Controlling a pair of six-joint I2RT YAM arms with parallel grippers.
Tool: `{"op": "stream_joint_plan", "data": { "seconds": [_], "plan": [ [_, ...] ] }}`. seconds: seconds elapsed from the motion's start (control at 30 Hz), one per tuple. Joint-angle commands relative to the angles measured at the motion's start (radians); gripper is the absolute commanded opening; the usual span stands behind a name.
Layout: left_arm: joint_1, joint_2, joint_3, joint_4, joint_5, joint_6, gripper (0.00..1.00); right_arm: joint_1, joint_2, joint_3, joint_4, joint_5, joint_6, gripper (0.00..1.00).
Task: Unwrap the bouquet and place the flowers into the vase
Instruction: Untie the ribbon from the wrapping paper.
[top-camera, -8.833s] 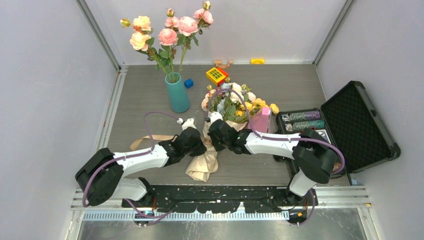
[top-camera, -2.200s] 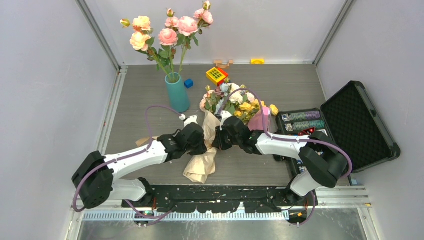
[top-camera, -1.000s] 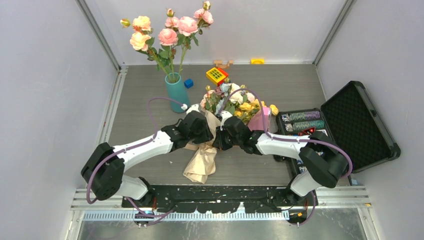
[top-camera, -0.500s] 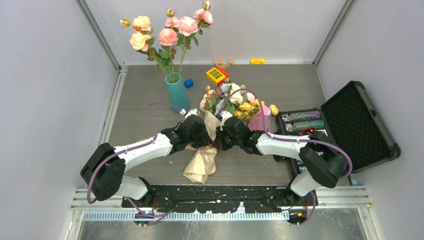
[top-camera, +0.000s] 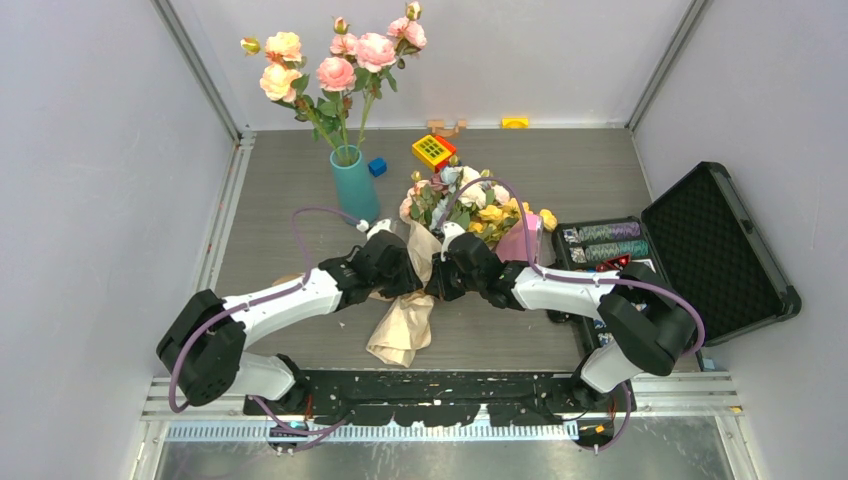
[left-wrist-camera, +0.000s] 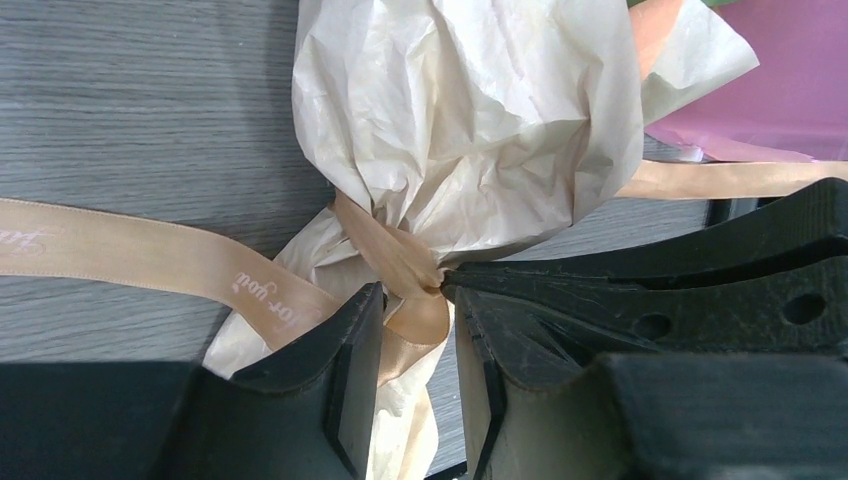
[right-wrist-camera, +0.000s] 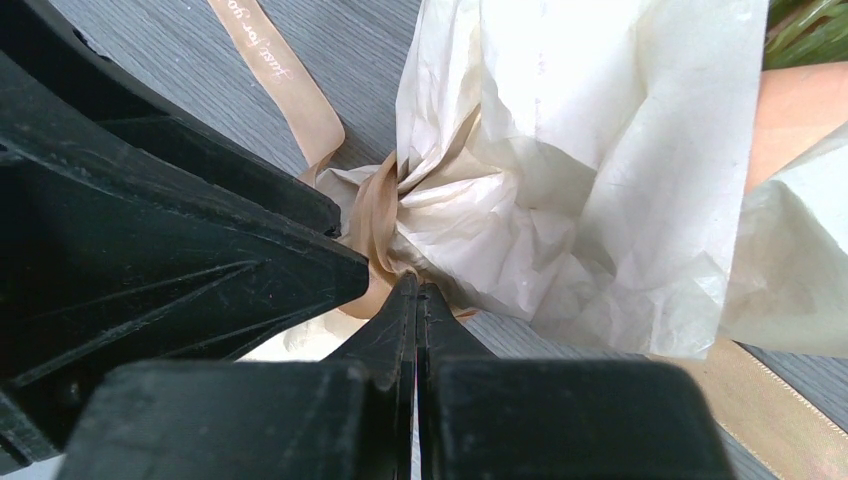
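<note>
"Top external first: where is the bouquet?"

"Lying on the table mid-field. Its flowers point away towards the pink box, and the wrapped end points towards the arm bases. The teal vase stands apart to the left, holding tall roses. Both arms reach inward with forearms low, so the left gripper and right gripper meet at the tied waist."

"Left wrist?"

"Its jaws stand part-way closed around a loop of the tan ribbon at the knot, and the loop is not gripped yet. A printed tail runs off left across the table."

"Right wrist?"

"Those jaws are clenched flat together, tips pressed against the knot under the cream paper. Whether any ribbon is nipped between them, I cannot tell."

"So which step?"

"Untying, I'd judge; nothing is unwrapped yet. The next move calls for one gripper to pin the bundle while the other draws the loop out sideways, gently, lest the whole bouquet slide."
</note>
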Motion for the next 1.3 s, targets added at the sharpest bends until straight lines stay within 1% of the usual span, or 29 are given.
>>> {"op": "stream_joint_plan", "data": {
  "seconds": [0.0, 0.23, 0.4, 1.0, 1.2, 1.27],
  "plan": [
    [-0.001, -0.013, 0.001, -0.028, -0.016, 0.000, 0.35, -0.002, -0.024, 0.005, 0.024, 0.016, -0.014, 0.00],
    [-0.001, 0.006, 0.003, -0.038, -0.041, 0.002, 0.36, -0.002, -0.020, 0.005, 0.025, 0.013, -0.013, 0.00],
    [-0.001, 0.022, 0.012, 0.006, -0.043, 0.001, 0.38, -0.002, -0.018, 0.006, 0.025, 0.013, -0.016, 0.00],
    [0.002, 0.070, 0.032, 0.064, -0.069, -0.002, 0.42, -0.003, -0.009, 0.006, 0.024, -0.001, -0.019, 0.00],
    [0.004, 0.080, 0.040, 0.073, -0.083, -0.001, 0.40, -0.002, -0.011, 0.001, 0.021, -0.002, -0.021, 0.00],
    [0.004, 0.085, 0.040, 0.079, -0.083, 0.000, 0.37, -0.001, -0.011, 0.001, 0.019, -0.003, -0.022, 0.00]
  ]
}}
